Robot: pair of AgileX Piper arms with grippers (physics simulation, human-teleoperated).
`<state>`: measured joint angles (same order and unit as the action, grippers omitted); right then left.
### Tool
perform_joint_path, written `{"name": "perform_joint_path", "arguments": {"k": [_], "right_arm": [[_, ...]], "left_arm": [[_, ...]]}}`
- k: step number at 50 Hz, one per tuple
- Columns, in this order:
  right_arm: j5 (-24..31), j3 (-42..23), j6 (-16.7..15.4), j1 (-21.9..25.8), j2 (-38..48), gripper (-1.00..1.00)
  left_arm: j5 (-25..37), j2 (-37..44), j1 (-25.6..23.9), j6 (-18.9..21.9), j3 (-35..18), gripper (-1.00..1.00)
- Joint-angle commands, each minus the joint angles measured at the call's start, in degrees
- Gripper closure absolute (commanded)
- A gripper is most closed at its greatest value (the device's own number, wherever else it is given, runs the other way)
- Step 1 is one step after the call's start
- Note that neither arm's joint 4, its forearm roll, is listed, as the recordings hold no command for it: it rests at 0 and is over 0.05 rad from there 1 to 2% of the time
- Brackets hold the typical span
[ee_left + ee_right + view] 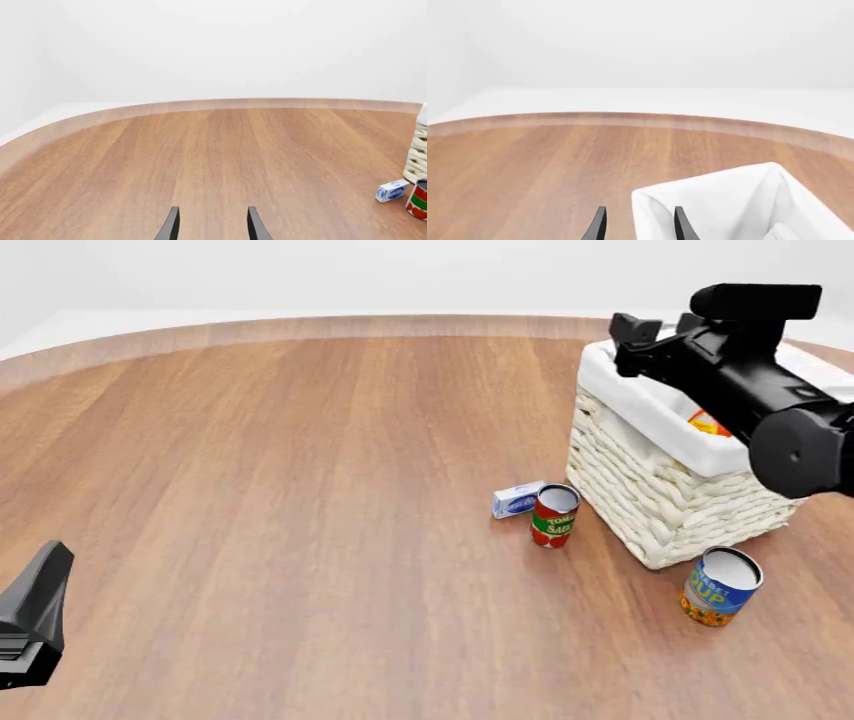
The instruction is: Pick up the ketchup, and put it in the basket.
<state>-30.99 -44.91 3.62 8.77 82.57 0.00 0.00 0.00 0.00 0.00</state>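
Ketchup [707, 423] shows only as a sliver of red-orange and white label inside the basket [667, 490], peeking out past the right arm that hangs over the rim, so from where I stand the bottle looks to be in the basket already. I judge the placing step done, or all but done, with the release just made. The right gripper [636, 225] hovers above the basket's far left corner, and in its own wrist view the two dark fingertips [599, 225] stand apart with only air, wood and the white cloth lining [740, 205] between them; the jaws are spread and hold nothing and touch nothing that I can see. What the next move seems to call for is a clean lift up and back, away from the rim, without snagging the lining or nudging the wicker. The left gripper [211, 225] rests low at the near left of the tabletop [294, 490], well apart from everything, its jaws likewise parted and empty. A tomato sauce can [554, 516] and a small blue-and-white box [517, 499] stand just beside the basket's left wall, and a blue-and-orange can [721, 586] sits near its front corner.
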Motion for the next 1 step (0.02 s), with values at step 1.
{"name": "perform_joint_path", "arguments": {"k": [1], "right_arm": [[-1.03, 1.05, 0.62, 1.59, -0.76, -1.00]], "left_arm": [[0.00, 0.00, 0.00, 0.00, 0.00, -1.00]]}}
